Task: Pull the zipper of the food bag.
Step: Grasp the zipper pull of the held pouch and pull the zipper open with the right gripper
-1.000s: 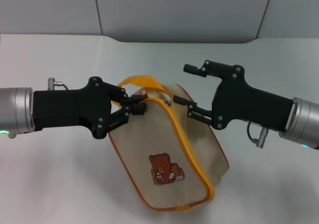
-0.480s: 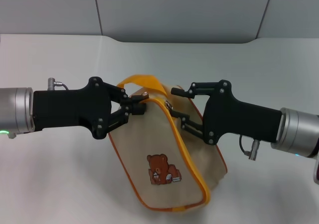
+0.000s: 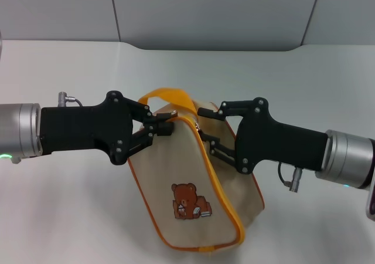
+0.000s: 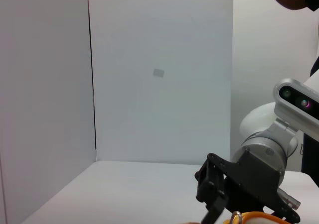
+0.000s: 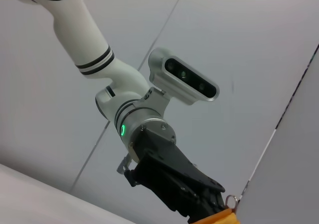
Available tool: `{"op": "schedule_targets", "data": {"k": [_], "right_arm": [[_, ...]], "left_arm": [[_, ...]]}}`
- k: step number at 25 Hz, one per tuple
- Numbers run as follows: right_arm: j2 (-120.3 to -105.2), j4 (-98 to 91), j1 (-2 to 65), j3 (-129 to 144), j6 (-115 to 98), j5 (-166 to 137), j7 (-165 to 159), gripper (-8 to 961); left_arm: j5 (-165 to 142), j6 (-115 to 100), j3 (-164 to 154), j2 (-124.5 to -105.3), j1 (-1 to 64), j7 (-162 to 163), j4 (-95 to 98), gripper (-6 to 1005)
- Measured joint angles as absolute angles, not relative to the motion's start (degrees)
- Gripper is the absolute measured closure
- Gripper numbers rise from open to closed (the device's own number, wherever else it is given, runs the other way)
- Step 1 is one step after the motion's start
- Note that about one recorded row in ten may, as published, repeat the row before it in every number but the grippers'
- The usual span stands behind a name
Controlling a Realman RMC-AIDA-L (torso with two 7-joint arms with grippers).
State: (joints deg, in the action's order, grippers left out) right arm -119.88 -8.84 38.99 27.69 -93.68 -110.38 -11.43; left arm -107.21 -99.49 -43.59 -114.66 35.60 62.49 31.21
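Head view: zipper (image 3: 198,125) just beside right gripper (image 3: 206,141).

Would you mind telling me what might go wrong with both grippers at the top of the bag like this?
The left gripper pinches only the bag's top corner by the strap; a hard pull might tug the fabric free or drag the bag. The right gripper sits at the zipper's top end, where the pull tab is hidden behind its jaws, so it may yet catch fabric instead.
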Motion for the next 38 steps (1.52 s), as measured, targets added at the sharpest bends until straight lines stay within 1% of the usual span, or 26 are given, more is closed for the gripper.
{"op": "schedule_targets", "data": {"k": [1,8,13,17,19,20,22,24,25,26,32,38], "right_arm": [[-119.88,-8.82,39.03,27.69,-93.68,-110.47,-11.42,622],[-119.88,-8.79,39.03,27.68,-93.68,-110.59,-10.91,740],[-119.88,-8.79,38.97,27.69,-93.68,-110.62,-10.89,948],[-119.84,-8.92,38.83,28.31,-93.66,-110.68,-10.83,951],[-119.59,-9.21,38.07,29.27,-93.75,-110.69,-10.84,953],[-119.35,-10.20,36.06,31.11,-94.33,-110.71,-10.87,954],[-119.28,-11.02,34.73,32.17,-94.80,-110.73,-11.02,954],[-119.24,-13.23,31.25,33.53,-96.07,-110.74,-11.33,954],[-119.23,-14.74,28.15,33.85,-97.46,-110.75,-11.69,954],[-119.24,-15.18,27.06,33.85,-98.11,-110.75,-12.02,953],[-119.26,-15.94,25.42,33.95,-98.61,-110.63,-14.00,953],[-119.26,-15.81,25.20,30.44,-98.81,-107.24,-19.50,894]], "left_arm": [[-107.15,-99.51,-43.59,-114.66,35.60,62.49,31.20,938],[-106.97,-99.60,-43.60,-114.70,35.47,62.49,31.20,942],[-106.93,-99.60,-43.60,-114.70,35.44,62.49,31.20,943],[-106.87,-99.58,-43.28,-114.70,35.28,62.49,31.15,944],[-106.80,-99.07,-42.14,-114.70,35.02,62.45,30.81,945],[-106.79,-98.67,-41.53,-114.70,34.84,62.39,30.63,945],[-106.75,-97.07,-39.84,-114.69,34.25,62.10,29.94,945],[-106.74,-95.65,-38.69,-114.69,33.76,61.88,29.25,946],[-106.73,-94.52,-37.97,-114.69,33.34,61.76,28.87,946],[-106.74,-94.30,-37.84,-114.69,33.20,61.72,28.85,947],[-106.73,-93.61,-37.56,-114.84,32.87,61.64,28.75,948],[-106.65,-93.77,-34.73,-115.10,32.52,60.36,25.33,950]]}}
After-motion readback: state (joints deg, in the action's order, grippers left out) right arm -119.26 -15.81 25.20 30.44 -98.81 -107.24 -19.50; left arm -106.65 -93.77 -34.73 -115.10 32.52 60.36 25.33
